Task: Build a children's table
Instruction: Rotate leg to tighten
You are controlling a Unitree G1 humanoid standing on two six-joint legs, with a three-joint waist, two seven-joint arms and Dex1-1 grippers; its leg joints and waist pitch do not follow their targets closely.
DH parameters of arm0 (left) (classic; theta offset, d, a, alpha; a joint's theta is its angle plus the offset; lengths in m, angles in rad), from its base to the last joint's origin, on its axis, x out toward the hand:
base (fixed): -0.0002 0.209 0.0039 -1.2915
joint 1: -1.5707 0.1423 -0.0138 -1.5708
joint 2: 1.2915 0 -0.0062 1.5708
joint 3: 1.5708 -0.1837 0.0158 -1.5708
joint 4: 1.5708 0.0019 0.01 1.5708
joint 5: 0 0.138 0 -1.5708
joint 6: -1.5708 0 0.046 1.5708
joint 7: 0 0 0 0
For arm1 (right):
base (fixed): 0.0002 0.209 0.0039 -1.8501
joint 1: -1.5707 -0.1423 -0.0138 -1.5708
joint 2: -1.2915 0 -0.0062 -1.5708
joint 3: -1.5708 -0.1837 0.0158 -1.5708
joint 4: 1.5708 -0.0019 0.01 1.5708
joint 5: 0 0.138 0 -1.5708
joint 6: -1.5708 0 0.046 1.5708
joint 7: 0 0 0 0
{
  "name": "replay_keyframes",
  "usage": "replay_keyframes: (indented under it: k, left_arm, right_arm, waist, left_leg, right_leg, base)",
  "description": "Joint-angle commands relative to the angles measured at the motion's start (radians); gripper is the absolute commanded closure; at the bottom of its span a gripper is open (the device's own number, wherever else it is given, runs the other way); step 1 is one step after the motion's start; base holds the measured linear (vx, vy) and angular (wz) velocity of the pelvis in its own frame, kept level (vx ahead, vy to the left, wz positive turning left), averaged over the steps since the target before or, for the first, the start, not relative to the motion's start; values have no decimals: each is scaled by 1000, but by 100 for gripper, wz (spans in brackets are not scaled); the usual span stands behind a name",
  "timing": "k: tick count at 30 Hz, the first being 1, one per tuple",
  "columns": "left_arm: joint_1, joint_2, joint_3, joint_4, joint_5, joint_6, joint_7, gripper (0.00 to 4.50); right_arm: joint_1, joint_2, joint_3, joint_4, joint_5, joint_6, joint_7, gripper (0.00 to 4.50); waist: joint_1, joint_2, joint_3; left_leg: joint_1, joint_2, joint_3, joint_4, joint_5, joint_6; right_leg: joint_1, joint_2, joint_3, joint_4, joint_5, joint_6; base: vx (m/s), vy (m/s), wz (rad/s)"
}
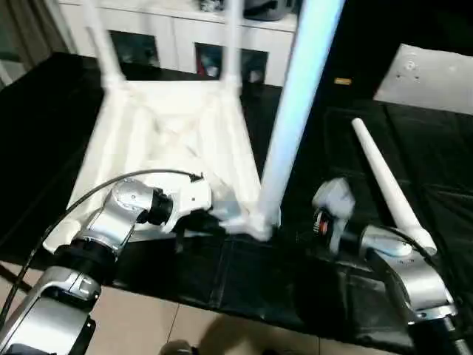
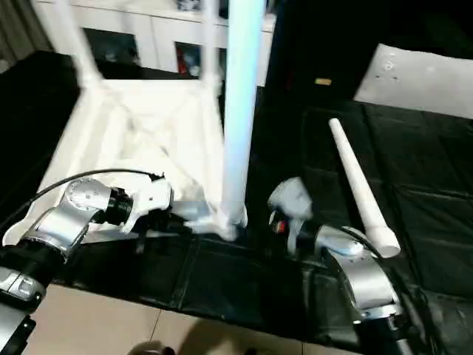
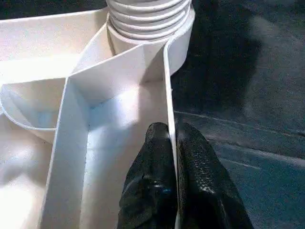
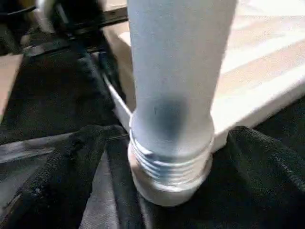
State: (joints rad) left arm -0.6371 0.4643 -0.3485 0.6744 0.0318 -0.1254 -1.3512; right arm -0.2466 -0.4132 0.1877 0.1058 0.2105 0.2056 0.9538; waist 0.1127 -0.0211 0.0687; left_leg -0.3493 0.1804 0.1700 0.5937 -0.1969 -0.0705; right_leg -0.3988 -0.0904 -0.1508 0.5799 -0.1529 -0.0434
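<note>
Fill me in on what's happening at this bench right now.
A humanoid robot is assembling a white plastic children's table, which lies upside down on the black work surface. The left gripper is shut on the thin rim wall of the tabletop, near a corner. In that corner socket stands a long tapered white leg, its threads not fully seated. The right gripper is open, its fingers on either side of the leg's base. Two legs stand at the far corners; a fourth leg lies loose on the surface.
</note>
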Motion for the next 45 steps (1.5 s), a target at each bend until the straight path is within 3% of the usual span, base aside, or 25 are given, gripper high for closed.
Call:
replay_keyframes:
  k: [1,3,9,11,17,29,32,35,36,38,41,43,44,45]
  left_arm:
    - [-21,-14,-39,-6,-9,-57,-76,449]
    - [-24,-15,-41,0,-15,-74,-101,450]
    - [-36,-20,-45,27,-8,-105,-127,450]
    - [-40,-24,-43,34,-7,-110,-130,450]
    - [-41,-25,-36,43,-4,-119,-137,450]
    - [-39,-44,-12,66,-14,-85,-108,450]
    - [-44,-63,7,70,-12,-48,-42,450]
    - [-53,-102,36,56,-4,43,78,450]
    - [-53,-124,49,44,-10,74,123,450]
    - [-52,-166,74,23,-13,128,213,450]
    - [-40,-261,96,-18,13,220,405,450]
    - [-36,-280,98,-26,20,237,442,450]
    - [-26,-357,112,-49,48,287,597,450]
    - [-26,-376,116,-54,55,299,635,450]
  right_arm:
    - [-29,-1,7,29,-6,-16,21,18]
    - [-56,10,11,74,-6,-35,44,37]
    - [-113,19,41,153,2,-51,116,82]
    - [-124,16,52,170,4,-51,144,117]
    - [-136,15,51,203,3,-66,174,161]
    - [-99,21,60,178,40,-31,224,181]
    - [-73,44,54,150,60,-4,195,181]
    - [-57,126,18,155,33,24,12,181]
    - [-55,157,9,165,14,22,-57,181]
    - [-54,214,-8,174,-2,35,-159,181]
    - [-75,333,-35,217,-37,63,-364,181]
    - [-81,357,-37,230,-50,63,-405,182]
    - [-122,444,-58,308,-95,48,-580,182]
    - [-135,466,-67,331,-105,46,-628,182]
  waist:
    - [-6,2,-74]
    - [-3,-1,-71]
    - [-4,-1,-73]
    - [-2,-7,-72]
    - [-2,-8,-73]
    - [3,-5,-73]
    - [7,-4,-73]
    - [3,-2,-69]
    - [-4,-3,-63]
    - [-17,-1,-63]
    - [-28,-2,-61]
    - [-39,1,-56]
    - [-49,7,-52]
    - [-57,5,-52]
  left_leg:
    - [4,58,-16,-70,-181,55]
    - [11,62,-15,-71,-184,51]
    - [2,63,-16,-70,-161,62]
    - [2,64,-15,-69,-155,63]
    - [2,66,-15,-69,-149,62]
    - [2,66,-14,-70,-151,61]
    - [5,66,-16,-71,-161,56]
    - [5,64,-18,-74,-189,39]
    - [7,62,-21,-77,-223,23]
    - [15,53,-22,-69,-248,2]
    - [18,54,-23,-70,-260,10]
    - [24,51,-26,-68,-309,6]
    - [30,53,-29,-67,-350,-1]
    - [31,53,-32,-66,-363,-5]
  right_leg:
    - [62,-88,75,-77,-356,-105]
    - [55,-89,78,-78,-370,-108]
    - [61,-87,77,-65,-307,-131]
    - [61,-90,78,-64,-311,-131]
    - [59,-89,78,-64,-317,-130]
    - [60,-90,77,-67,-327,-127]
    - [59,-89,77,-69,-340,-123]
    - [59,-93,74,-78,-407,-106]
    - [56,-93,67,-91,-484,-82]
    - [55,-97,58,-111,-589,-36]
    - [47,-92,56,-115,-587,-30]
    - [46,-91,42,-129,-632,-14]
    - [42,-93,37,-133,-655,-3]
    - [43,-91,28,-138,-662,1]
  base:
    - [0,0,0]
    - [0,0,0]
    - [0,0,0]
    - [0,0,0]
    - [0,0,0]
    - [0,0,0]
    - [0,0,0]
    - [0,0,0]
    - [0,0,0]
    - [0,0,0]
    - [0,0,0]
    - [0,0,0]
    - [0,0,0]
    - [0,0,0]
